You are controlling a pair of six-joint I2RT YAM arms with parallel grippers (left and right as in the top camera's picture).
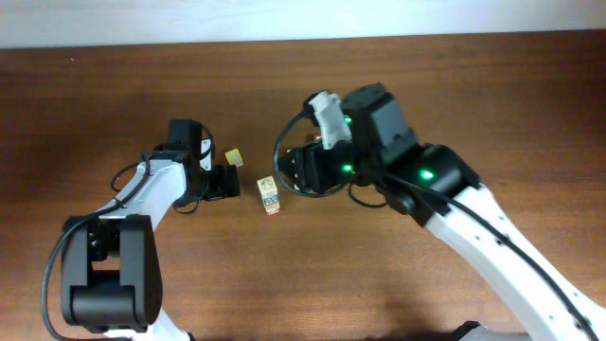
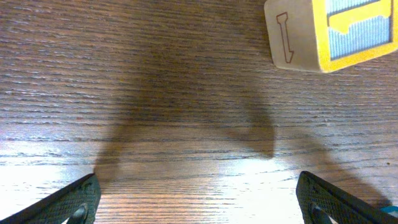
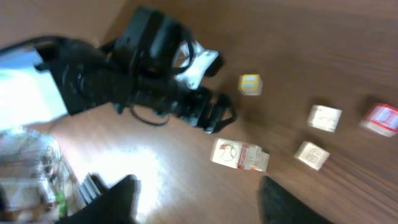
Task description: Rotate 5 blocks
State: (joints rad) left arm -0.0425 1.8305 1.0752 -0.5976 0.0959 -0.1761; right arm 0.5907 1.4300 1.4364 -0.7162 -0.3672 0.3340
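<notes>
Two cream blocks (image 1: 269,195) stand stacked on the table between the two grippers; in the right wrist view this pair (image 3: 239,155) shows reddish print. Further right in that blurred view lie two more cream blocks (image 3: 324,118) (image 3: 311,155), hidden under the right arm from overhead. My right gripper (image 3: 199,202) hangs open above the table, just short of the pair, with nothing between its fingers; overhead it (image 1: 292,173) is right of the pair. My left gripper (image 2: 202,205) is wide open over bare wood, left of the pair (image 1: 225,181).
A yellow-bordered cube (image 2: 329,34) sits just beyond the left gripper, also visible overhead (image 1: 233,156) and in the right wrist view (image 3: 250,84). A red-bordered cube (image 3: 380,118) lies at the far right of the right wrist view. The table's far edge (image 1: 303,40) meets a white wall.
</notes>
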